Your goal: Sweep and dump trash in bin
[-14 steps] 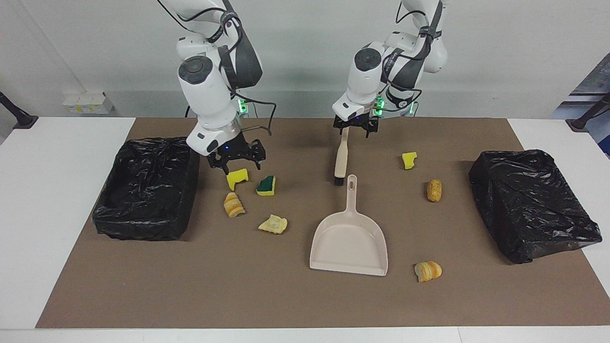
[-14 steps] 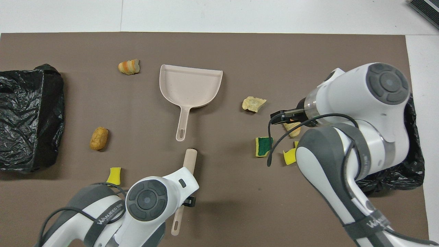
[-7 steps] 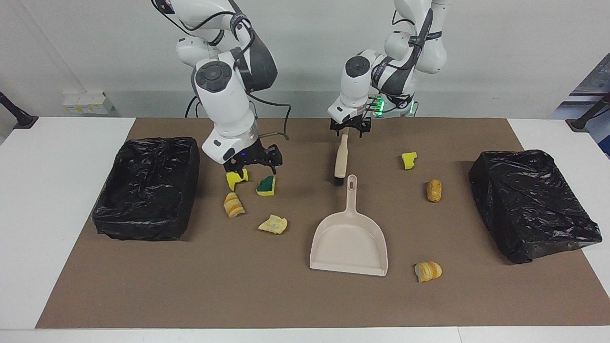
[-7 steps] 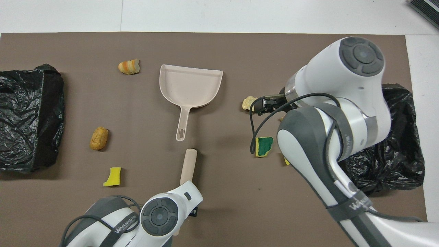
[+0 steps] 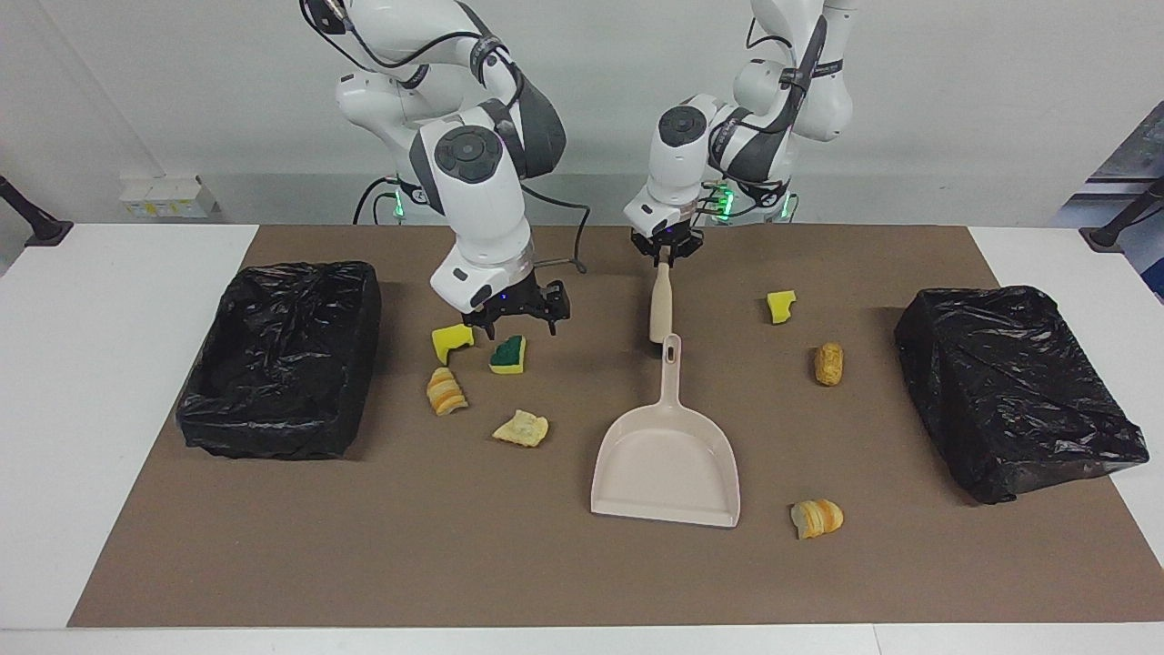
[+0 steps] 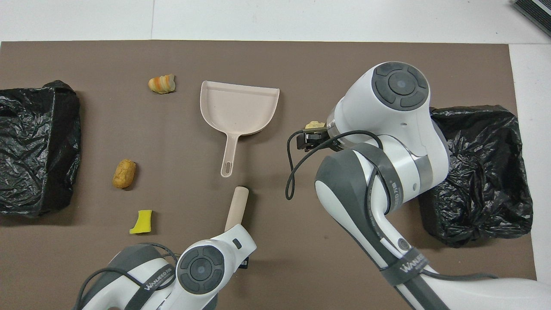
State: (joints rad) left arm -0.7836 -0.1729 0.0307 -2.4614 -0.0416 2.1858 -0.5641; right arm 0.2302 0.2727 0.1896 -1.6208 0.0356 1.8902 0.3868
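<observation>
In the facing view, two black bag-lined bins are sitting at the table's ends, one (image 5: 282,359) toward the right arm's end with nothing visible inside, the other (image 5: 1014,387) toward the left arm's end, its inside hidden. The beige dustpan (image 5: 668,455) is lying empty mid-mat. The left gripper (image 5: 666,258) is pinching the brush (image 5: 660,305) by its handle end. The right gripper (image 5: 514,314) is hanging spread over the green-topped sponge (image 5: 509,355), beside a yellow sponge chunk (image 5: 451,340); other scraps are lying scattered on the mat. In the overhead view, the dustpan (image 6: 239,110) is holding nothing, a striped bread piece (image 6: 161,84) is lying beside it, and the right gripper (image 6: 311,141) is covering the sponges.
</observation>
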